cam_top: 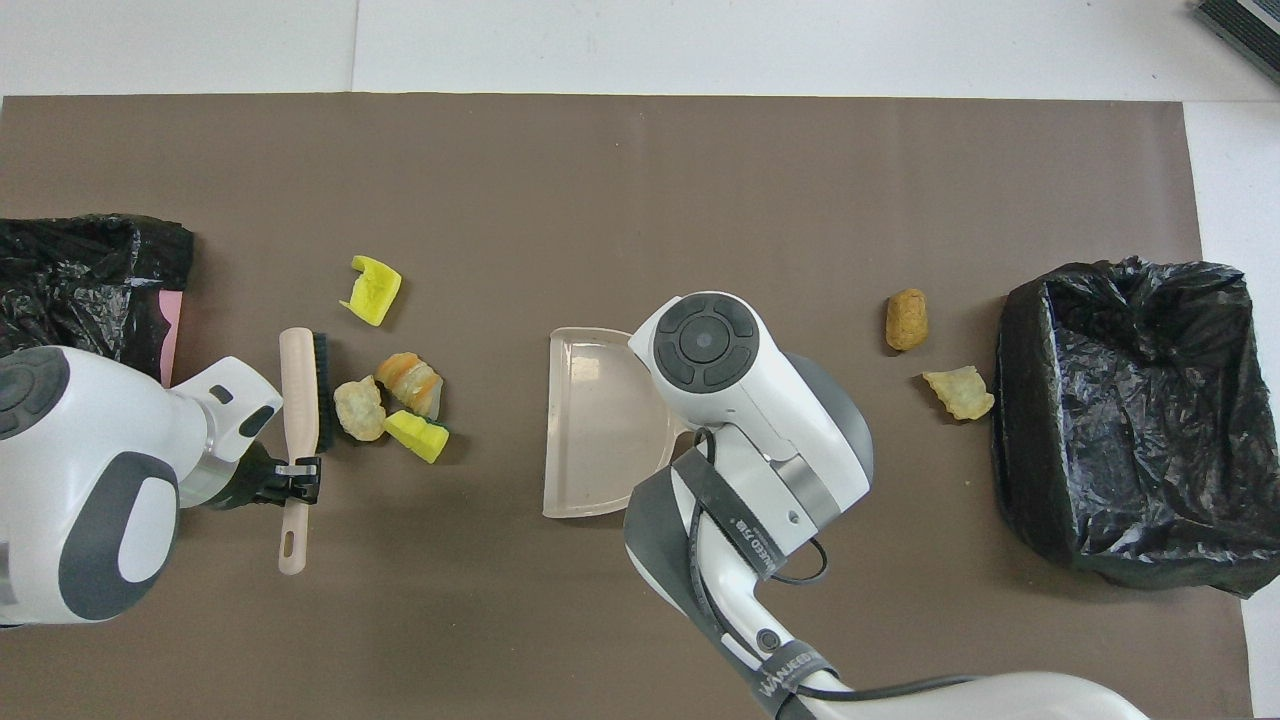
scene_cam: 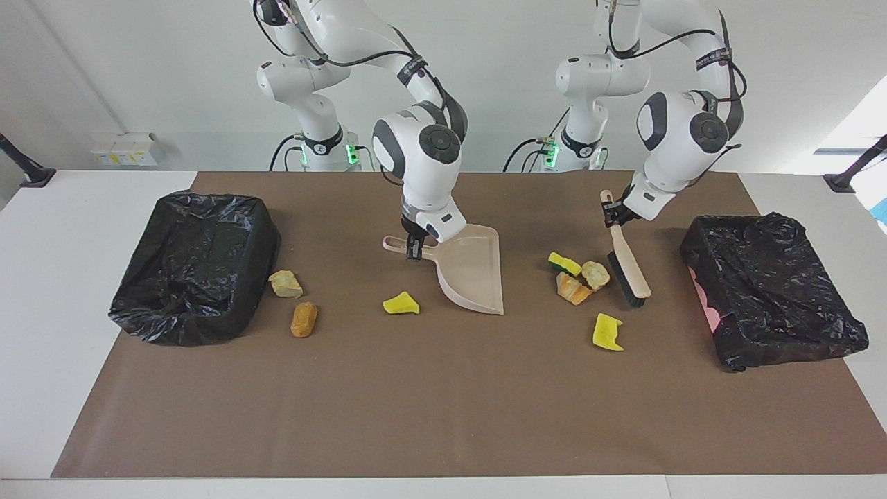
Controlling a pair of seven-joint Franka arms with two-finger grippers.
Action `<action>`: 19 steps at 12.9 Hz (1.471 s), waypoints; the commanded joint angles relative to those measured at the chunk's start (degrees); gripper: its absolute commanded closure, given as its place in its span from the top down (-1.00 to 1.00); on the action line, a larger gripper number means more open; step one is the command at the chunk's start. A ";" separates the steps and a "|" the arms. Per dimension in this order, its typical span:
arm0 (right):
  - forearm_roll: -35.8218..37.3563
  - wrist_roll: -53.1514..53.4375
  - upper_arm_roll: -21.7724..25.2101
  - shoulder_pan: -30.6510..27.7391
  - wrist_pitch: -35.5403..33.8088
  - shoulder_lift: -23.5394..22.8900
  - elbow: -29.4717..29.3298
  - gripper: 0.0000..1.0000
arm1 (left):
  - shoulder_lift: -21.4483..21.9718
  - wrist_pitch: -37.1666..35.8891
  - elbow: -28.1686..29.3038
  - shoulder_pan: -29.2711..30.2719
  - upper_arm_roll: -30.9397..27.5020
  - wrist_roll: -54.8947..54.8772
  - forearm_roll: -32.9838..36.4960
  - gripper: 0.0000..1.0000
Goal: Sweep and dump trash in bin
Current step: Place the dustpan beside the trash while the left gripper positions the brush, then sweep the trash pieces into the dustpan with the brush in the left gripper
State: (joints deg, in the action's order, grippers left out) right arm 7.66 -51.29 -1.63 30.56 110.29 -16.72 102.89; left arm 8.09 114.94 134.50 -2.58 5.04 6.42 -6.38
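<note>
- The left gripper (scene_cam: 613,216) is clamped on the handle of the brush (scene_cam: 627,267), which slants down with its bristle head low over the brown mat (scene_cam: 443,402).
- On the overhead view's clock, a cluster of three scraps (cam_top: 395,405) of trash (yellow-green, orange and tan) lies at 3 o'clock from the brush head, the tan one just beside the bristles.
- A lone yellow wedge (cam_top: 372,290) lies at 1 o'clock from the brush head, apart from the cluster.
- A black-lined bin (cam_top: 85,280) sits at 10 o'clock from the brush.
- The right gripper (scene_cam: 414,247) is closed on the handle of the dustpan (scene_cam: 475,274), whose lip tilts down to the mat.
- On the facing view's clock, another yellow wedge (scene_cam: 400,303) lies at 8 o'clock from the pan.
- A tan lump (cam_top: 958,390) and a brown lump (cam_top: 906,318) lie at 9 o'clock from the second bin (cam_top: 1130,400), overhead clock.
</note>
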 commanded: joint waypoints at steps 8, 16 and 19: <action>-0.80 0.75 -0.31 0.46 2.12 0.29 1.78 -1.00 | -1.23 10.81 2.97 -18.49 -0.21 5.88 -5.82 -1.00; -0.89 0.84 -0.31 0.55 2.21 0.20 1.96 -1.00 | -1.41 11.01 -0.27 -29.41 0.06 5.27 -9.88 -1.00; -0.89 0.84 -0.22 0.55 2.03 0.29 1.96 -1.00 | 0.96 2.96 -4.49 -28.71 -0.38 5.71 -9.88 -1.00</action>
State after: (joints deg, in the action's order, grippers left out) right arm 7.66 -51.04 -1.62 31.14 111.43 -16.83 103.84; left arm 7.11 124.05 132.97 -31.32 5.91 12.29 -15.35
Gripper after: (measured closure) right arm 0.665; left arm 0.740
